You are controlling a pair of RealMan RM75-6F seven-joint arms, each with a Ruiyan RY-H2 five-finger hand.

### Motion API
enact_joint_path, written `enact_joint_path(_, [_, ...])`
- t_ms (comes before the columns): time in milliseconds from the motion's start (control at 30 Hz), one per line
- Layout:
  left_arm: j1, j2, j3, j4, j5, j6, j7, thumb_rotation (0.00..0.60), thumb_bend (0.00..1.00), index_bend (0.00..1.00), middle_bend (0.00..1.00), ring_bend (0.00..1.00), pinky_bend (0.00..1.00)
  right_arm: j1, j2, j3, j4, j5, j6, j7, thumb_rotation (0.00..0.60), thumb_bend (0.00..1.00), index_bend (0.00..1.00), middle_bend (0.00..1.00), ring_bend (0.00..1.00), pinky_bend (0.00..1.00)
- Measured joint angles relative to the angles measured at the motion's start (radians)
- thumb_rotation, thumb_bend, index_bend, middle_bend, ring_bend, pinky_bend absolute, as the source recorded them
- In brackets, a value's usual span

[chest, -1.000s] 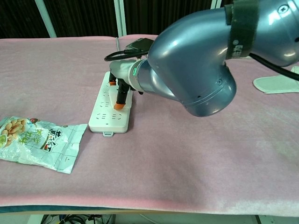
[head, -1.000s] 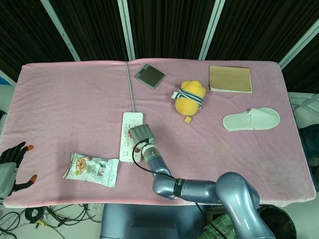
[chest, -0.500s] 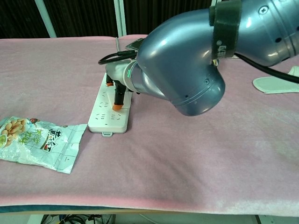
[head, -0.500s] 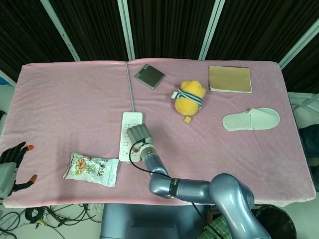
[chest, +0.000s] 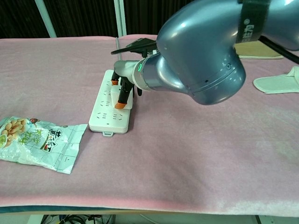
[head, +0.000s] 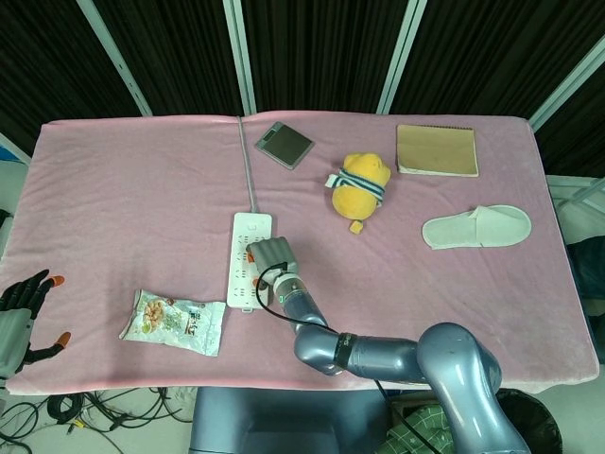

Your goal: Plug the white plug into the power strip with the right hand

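Insertion step underway. Lower left of the head view, left hand [head: 19, 317] idles off the table, fingers spread, empty. At centre, right hand [chest: 122, 89] hangs fingertips-down over the power strip [head: 249, 273], pinching what looks like the white plug [chest: 117, 95]. Next: let go of the plug, then lift away.

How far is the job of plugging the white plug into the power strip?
Done: the right hand has brought the white plug onto the power strip. In hand: it holds the plug against the strip. Left: whether the plug is fully seated cannot be told; then letting go.
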Motion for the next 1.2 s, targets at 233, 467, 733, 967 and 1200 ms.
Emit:
enact_joint_path(233, [0.0, -0.002, 0.0, 0.0, -0.002, 0.0, 0.008, 0.6, 0.28, 0.11, 0.01, 0.0, 0.0, -0.031, 0.037, 0.009, -0.054, -0.059, 0.009, 0.077, 0.6, 0.37, 0.4, 0.25, 0.36, 0.36])
enact_joint_path(467, [-0.001, -0.001, -0.001, -0.001, -0.005, -0.002, 0.008, 0.6, 0.28, 0.11, 0.01, 0.0, 0.0, -0.041, 0.091, 0.015, -0.123, -0.081, 0.027, 0.108, 0.6, 0.32, 0.36, 0.19, 0.32, 0.32])
enact_joint_path(733, [0.0, -0.003, -0.001, 0.0, -0.003, 0.002, 0.013, 0.6, 0.28, 0.11, 0.01, 0.0, 0.0, -0.134, 0.243, 0.038, -0.301, -0.221, 0.12, 0.218, 0.6, 0.19, 0.3, 0.16, 0.29, 0.29])
enact_joint_path(967, [0.001, -0.007, -0.003, -0.003, -0.009, 0.006, 0.032, 0.6, 0.28, 0.11, 0.01, 0.0, 0.0, -0.305, 0.45, 0.027, -0.489, -0.369, 0.181, 0.347, 0.6, 0.15, 0.29, 0.15, 0.27, 0.25])
enact_joint_path(1200, [0.005, -0.018, -0.004, -0.009, -0.011, 0.022, 0.069, 0.6, 0.28, 0.11, 0.01, 0.0, 0.0, -0.506, 0.626, -0.067, -0.617, -0.623, 0.27, 0.452, 0.6, 0.14, 0.27, 0.15, 0.26, 0.23])
